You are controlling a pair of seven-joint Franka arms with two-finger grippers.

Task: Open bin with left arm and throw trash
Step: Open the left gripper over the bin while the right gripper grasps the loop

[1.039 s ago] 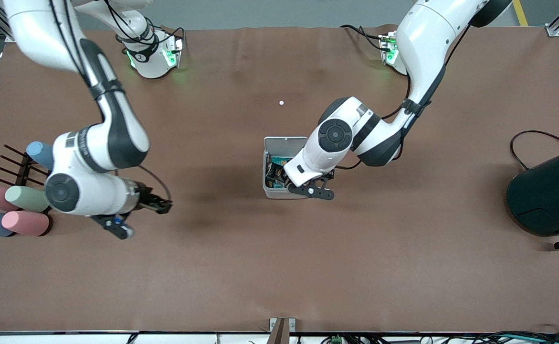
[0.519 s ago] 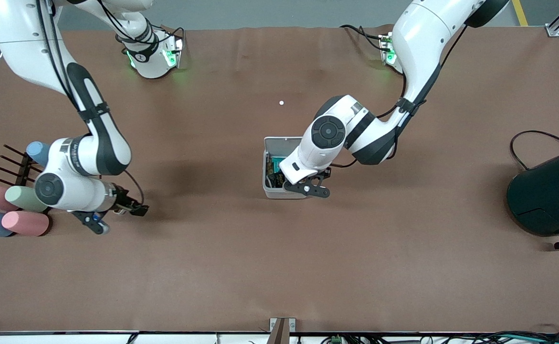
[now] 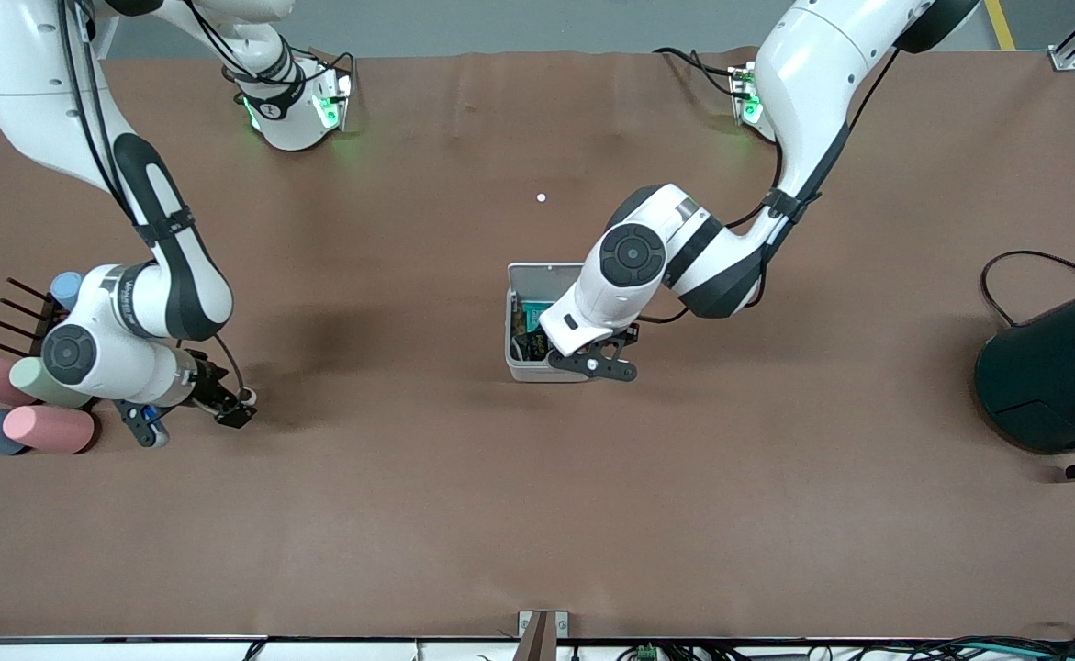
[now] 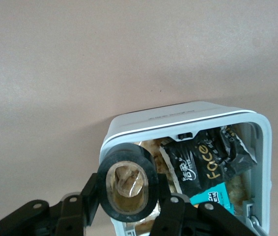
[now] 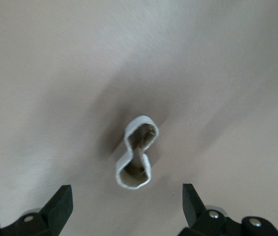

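A brown bench (image 3: 537,514) seen from above, with two white robot arms reaching over it. Near the middle stands a small white bin (image 3: 523,367), its flat lid (image 3: 548,274) hinged back and open. Inside lie a black packet (image 4: 210,164) with pale lettering, something teal under it, and crumpled brownish scraps.

The left pincer (image 3: 592,365) hangs over the bin's open mouth, closed about halfway around a dark tape roll (image 4: 127,181) that it holds by its sides, just above the rim. The risk here, as a judgement: the roll sits over the bin's edge rather than its centre, so if let go now it could strike the rim and bounce or roll away across the bench. The arm also crowds the lid and could knock it shut.

The right pincer (image 3: 193,413) is low over the bench toward the right arm's end, beside a rack of pastel cups (image 3: 49,428). Its fingers are spread wide and empty, straddling a white figure-eight loop (image 5: 136,153) that stands on the bench between them. The loop is thin and soft-looking; a closing grip could flatten it or nudge it aside, and the arm's elbow is close to the cups.

A large dark teal container (image 3: 1056,372) stands at the left arm's end.
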